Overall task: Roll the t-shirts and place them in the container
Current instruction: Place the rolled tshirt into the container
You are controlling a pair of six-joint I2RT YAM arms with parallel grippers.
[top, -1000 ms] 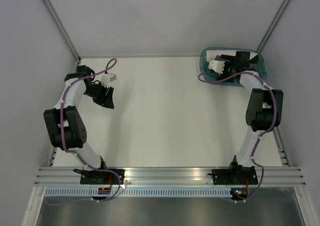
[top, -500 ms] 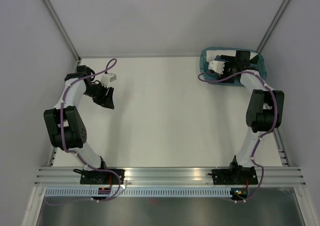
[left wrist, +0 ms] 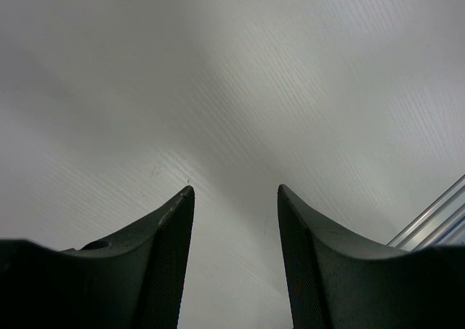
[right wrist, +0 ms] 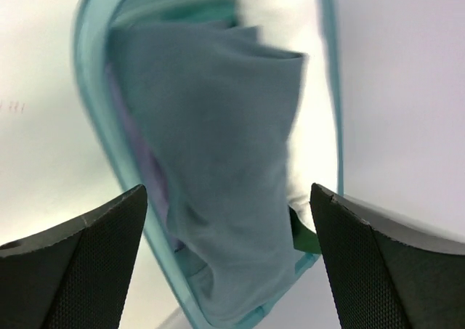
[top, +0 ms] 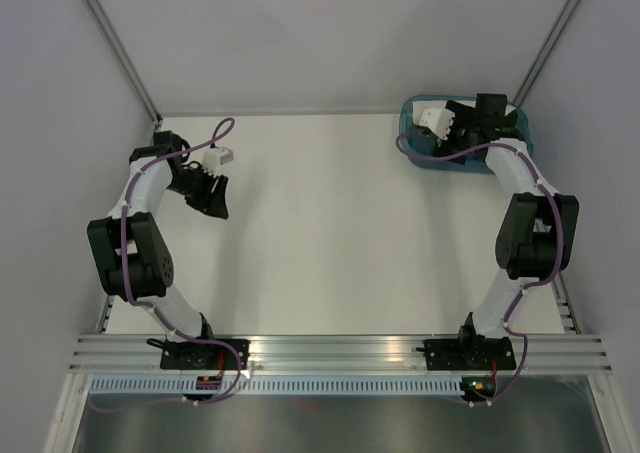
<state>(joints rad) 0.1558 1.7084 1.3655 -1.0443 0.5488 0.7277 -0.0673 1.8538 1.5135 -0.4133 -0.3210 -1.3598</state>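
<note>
Left gripper (top: 212,195) hangs over bare white table (top: 330,223) on the left side, well apart from the clothing. Its wrist view shows the jaws partly parted with nothing between them. Right gripper (right wrist: 229,189) is poised above the teal plastic basket (right wrist: 91,126) at the back right corner, jaws spread wide and empty, not yet touching any cloth. The t-shirts are all in the basket: the slate-blue t-shirt (right wrist: 211,147) lies crumpled on top, with a white bundle (right wrist: 312,140) beside it toward one wall and a strip of lilac fabric (right wrist: 156,180) showing beneath its other edge. Judged risks: the blue shirt overlaps both neighbours, so a deep pinch could gather two garments at once. The wide jaws span most of the basket's width, so a descent slightly off centre could land a finger on the rim or trap the wall with the cloth. The basket looks light and nothing holds it down, so a lift with snagged fabric could drag or tip it. Against the overhead frame a second ago: the left arm has not shifted, while the right wrist has pushed farther back over the basket and its elbow has swung outward.
</note>
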